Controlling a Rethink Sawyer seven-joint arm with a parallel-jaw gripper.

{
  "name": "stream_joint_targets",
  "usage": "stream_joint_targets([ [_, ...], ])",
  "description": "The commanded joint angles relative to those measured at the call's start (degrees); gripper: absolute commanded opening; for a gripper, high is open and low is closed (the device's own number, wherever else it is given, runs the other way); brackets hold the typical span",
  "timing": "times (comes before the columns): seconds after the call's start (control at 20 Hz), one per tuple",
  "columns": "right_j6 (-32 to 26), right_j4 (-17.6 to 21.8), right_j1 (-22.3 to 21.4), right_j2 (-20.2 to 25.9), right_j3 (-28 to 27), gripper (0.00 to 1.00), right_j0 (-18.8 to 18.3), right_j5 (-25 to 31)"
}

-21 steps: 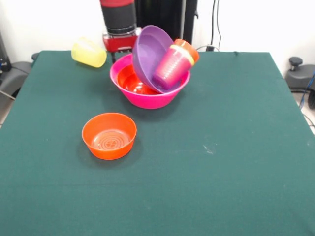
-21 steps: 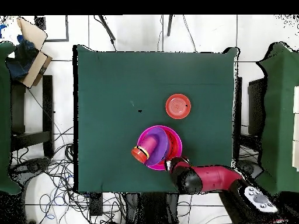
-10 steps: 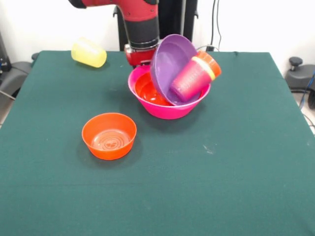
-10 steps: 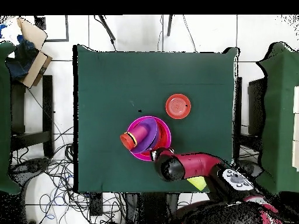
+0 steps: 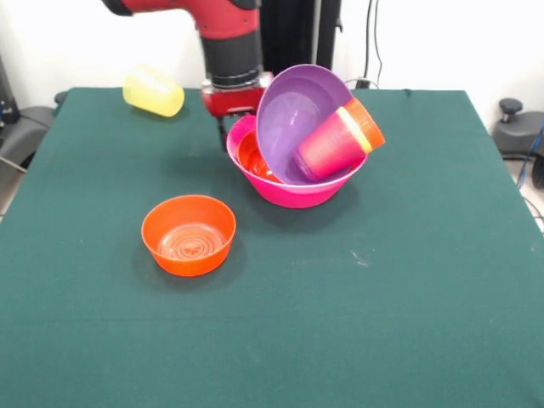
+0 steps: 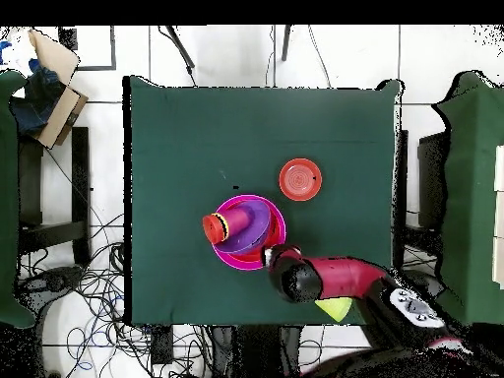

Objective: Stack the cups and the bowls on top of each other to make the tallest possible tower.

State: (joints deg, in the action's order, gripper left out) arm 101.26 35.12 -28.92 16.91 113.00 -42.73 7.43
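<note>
The tower is a big pink bowl (image 5: 293, 189) (image 6: 236, 258) with an orange bowl (image 5: 252, 158) inside it. A wide purple bowl (image 5: 293, 115) (image 6: 254, 222) leans steeply in it, its opening toward the camera. Nested cups (image 5: 338, 141) (image 6: 216, 228) lie on their side in the purple bowl: a magenta-purple one outside, with yellow and orange rims showing. My gripper (image 5: 226, 124) (image 6: 276, 258) hangs at the pink bowl's far left rim in the front view. It is open. A small orange bowl (image 5: 189, 234) (image 6: 300, 179) stands alone, upright. One yellow cup (image 5: 153, 91) (image 6: 332, 307) lies on its side.
The green table (image 5: 408, 280) ends just behind the yellow cup. My arm (image 6: 330, 281) partly covers that cup in the overhead view. Chairs and cables surround the table.
The tower slid to the right in the front view with my gripper behind it. Since then the gripper has shifted slightly left and the purple bowl stands a little steeper.
</note>
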Motion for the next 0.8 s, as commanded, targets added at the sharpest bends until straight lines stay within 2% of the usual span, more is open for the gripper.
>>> stream_joint_targets([
  [0.05, -9.79, -1.05, -7.62, 9.39, -4.11, 1.00, -9.94, 12.85],
  [0.45, -16.61, -0.34, -13.13, 17.00, -3.94, 1.00, -19.20, 21.91],
  [0.8, -16.03, 2.94, -13.49, 20.59, -3.30, 1.00, -23.78, 23.52],
])
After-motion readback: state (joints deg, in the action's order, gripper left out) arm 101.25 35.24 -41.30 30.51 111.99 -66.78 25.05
